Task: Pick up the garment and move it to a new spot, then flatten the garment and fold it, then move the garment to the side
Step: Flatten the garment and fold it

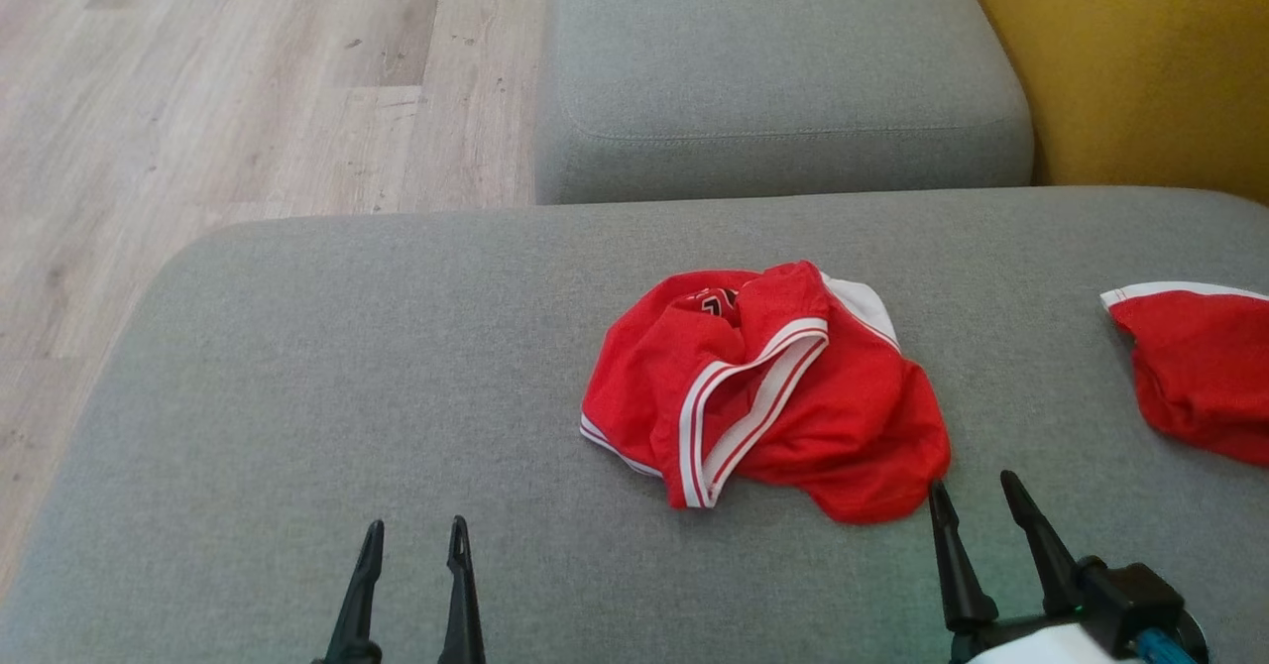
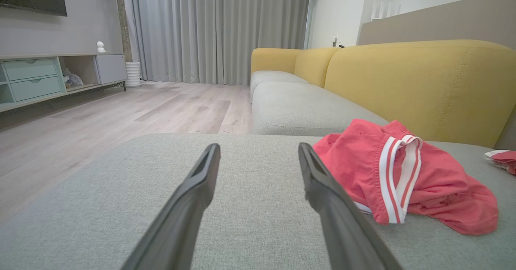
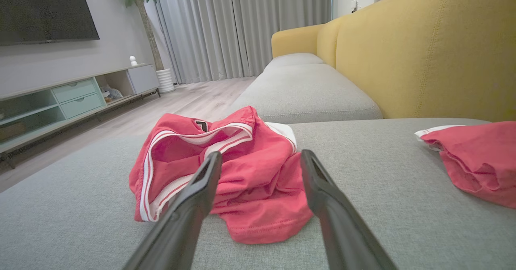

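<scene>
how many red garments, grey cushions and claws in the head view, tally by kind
red garments: 2 (crumpled garment, garment at the right edge)
grey cushions: 2 (near cushion, far cushion)
claws: 2 (left claw, right claw)
total: 6

The right tool [image 3: 261,154], fingers spread apart, points at the crumpled red garment [image 3: 250,189] on the grey cushion [image 3: 363,161].

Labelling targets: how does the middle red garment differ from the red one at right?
The middle garment lies whole in the head view; the right-edge garment is cut off by the frame. The middle garment shows doubled white stripes; the right-edge garment shows one white band. Both are red, crumpled, on the grey cushion.
</scene>
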You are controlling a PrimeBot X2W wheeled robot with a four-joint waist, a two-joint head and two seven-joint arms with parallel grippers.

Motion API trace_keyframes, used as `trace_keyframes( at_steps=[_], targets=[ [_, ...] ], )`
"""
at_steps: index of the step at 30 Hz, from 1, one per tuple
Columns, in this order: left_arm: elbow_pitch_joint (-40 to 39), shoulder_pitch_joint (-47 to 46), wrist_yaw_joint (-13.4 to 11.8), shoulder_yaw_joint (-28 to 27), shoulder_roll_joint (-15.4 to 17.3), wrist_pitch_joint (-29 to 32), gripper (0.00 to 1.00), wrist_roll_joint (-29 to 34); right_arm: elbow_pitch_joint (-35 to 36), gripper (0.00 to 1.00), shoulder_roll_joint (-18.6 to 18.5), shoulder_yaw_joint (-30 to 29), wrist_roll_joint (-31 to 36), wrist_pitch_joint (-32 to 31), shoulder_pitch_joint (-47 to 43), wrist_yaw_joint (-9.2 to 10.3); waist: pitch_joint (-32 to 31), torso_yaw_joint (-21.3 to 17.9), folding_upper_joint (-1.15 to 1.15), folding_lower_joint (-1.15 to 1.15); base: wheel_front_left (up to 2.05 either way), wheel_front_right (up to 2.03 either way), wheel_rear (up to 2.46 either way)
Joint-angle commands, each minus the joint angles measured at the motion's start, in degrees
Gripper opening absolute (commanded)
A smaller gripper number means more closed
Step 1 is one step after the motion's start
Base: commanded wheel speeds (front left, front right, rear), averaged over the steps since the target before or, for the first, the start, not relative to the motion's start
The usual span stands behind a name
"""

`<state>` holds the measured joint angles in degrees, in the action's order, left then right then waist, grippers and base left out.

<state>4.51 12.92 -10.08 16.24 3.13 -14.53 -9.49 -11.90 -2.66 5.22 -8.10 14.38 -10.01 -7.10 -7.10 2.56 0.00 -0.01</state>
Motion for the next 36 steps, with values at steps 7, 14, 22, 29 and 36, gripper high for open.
trace_keyframes(
  at_steps=[7,14,22,29,36],
  targets=[
    [-1.41,-3.03,-0.16,-1.64,-0.24,-0.47,1.0,0.56,1.66,1.0,-0.22,1.23,-0.73,0.62,1.92,-0.39,0.01,-0.5,0.0,0.01,0.0,0.0,0.0],
    [-1.11,-2.99,0.07,-1.23,-0.25,-0.47,1.0,0.59,1.65,1.0,-0.22,1.82,-0.76,0.62,1.85,-0.39,0.03,-0.79,0.0,0.01,0.0,0.0,0.0],
    [2.97,-5.08,2.67,1.81,-0.25,-0.47,1.0,0.7,2.22,1.0,-0.22,3.37,-0.49,0.62,2.91,-0.39,2.25,-2.88,0.0,0.01,0.0,0.0,0.0],
    [16.67,-14.35,9.33,11.77,-0.25,-0.47,1.0,1.33,3.09,1.0,-0.22,4.85,-0.07,0.62,4.32,-0.39,6.39,-5.89,0.0,0.01,0.0,0.0,0.0],
    [30.77,-28.14,8.86,21.69,-0.25,-0.47,1.0,0.07,2.64,1.0,-1.04,7.33,-0.45,0.62,6.92,-0.39,11.08,-10.87,0.0,0.01,0.0,0.0,0.0]
  ],
)
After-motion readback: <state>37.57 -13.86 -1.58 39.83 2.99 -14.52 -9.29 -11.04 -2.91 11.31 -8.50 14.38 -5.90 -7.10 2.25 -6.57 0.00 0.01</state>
